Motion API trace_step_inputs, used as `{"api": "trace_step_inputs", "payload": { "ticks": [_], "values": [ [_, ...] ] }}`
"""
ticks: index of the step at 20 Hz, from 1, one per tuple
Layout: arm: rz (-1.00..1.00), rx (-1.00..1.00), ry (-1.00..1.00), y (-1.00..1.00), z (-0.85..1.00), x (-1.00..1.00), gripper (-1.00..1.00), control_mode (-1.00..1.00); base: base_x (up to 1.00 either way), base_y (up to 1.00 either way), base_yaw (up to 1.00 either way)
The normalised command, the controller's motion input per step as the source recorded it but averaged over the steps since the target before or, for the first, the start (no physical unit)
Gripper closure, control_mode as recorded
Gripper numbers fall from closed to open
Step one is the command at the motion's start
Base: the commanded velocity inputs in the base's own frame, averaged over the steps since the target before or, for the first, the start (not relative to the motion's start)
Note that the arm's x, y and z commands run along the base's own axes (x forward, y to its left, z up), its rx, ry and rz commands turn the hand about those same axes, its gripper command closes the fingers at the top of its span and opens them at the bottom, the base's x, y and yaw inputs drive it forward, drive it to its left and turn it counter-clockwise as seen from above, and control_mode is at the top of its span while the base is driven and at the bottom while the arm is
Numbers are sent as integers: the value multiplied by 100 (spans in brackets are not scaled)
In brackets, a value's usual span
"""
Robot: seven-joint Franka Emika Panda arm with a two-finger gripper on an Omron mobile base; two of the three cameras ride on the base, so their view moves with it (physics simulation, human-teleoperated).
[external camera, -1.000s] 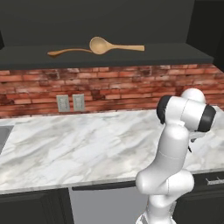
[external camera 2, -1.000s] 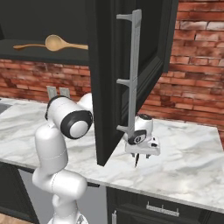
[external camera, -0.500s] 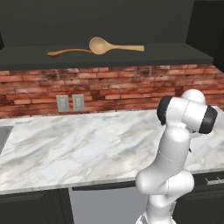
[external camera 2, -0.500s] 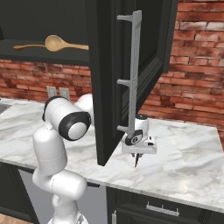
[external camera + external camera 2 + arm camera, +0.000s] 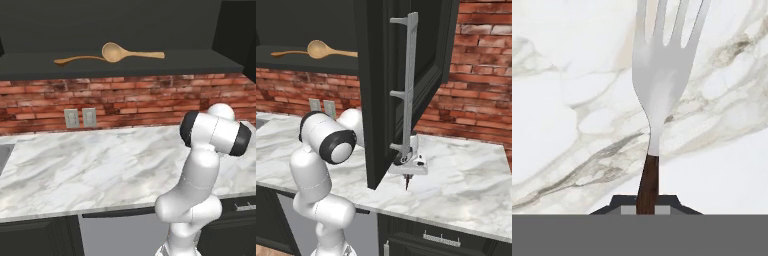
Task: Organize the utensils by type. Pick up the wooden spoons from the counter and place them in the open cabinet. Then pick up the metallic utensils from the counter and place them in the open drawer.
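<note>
While the far left of the left base view shows a steel sink point(image 5: 4, 156) just cutting into the counter point(image 5: 100, 170), that white marble slab runs wide and smooth to the right, grey veins all through it, thin pale edge along the near side. Above it, on the flat dark shelf of the open cabinet point(image 5: 150, 62), both wooden spoons lie side by side: the thin orange-brown spoon point(image 5: 77, 60) on the left, the larger light-tan spoon point(image 5: 127, 52) with its round bowl just right of it, handle pointing right, the two about touching at the bowl. Red brick backs the wall, with a pair of pale outlets point(image 5: 80, 118) set in it.

Moving right in the right base view, the black cabinet door point(image 5: 401, 75) hangs open with a long grey bar handle, its lower corner just over the hand. There the gripper point(image 5: 406, 183) points straight down at the marble, low over it, well in from the near edge, with bare counter stretching right to the end.

In the hand view, the jaws are clamped together on the dark brown handle of a fork point(image 5: 662, 75), silver pronged head seen against the veined stone. Whether it has left the surface cannot be told.
</note>
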Motion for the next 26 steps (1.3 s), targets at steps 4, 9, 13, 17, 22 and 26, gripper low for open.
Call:
{"api": "trace_step_inputs", "payload": {
  "ticks": [4, 9, 13, 17, 22, 26],
  "values": [
    [0, 1, 0, 23, 32, 0, 100, -100, 0, 0, 0],
    [5, 0, 0, 39, 40, -24, 100, -100, 0, 0, 0],
    [14, -1, 0, 60, 22, -41, 100, -100, 0, 0, 0],
    [17, -1, -3, 58, 35, -34, 100, -100, 0, 0, 0],
    [8, 1, -1, 38, 66, -11, 100, -100, 0, 0, 0],
    [4, 6, 0, 25, 84, 0, 100, -100, 0, 0, 0]
  ]
}}
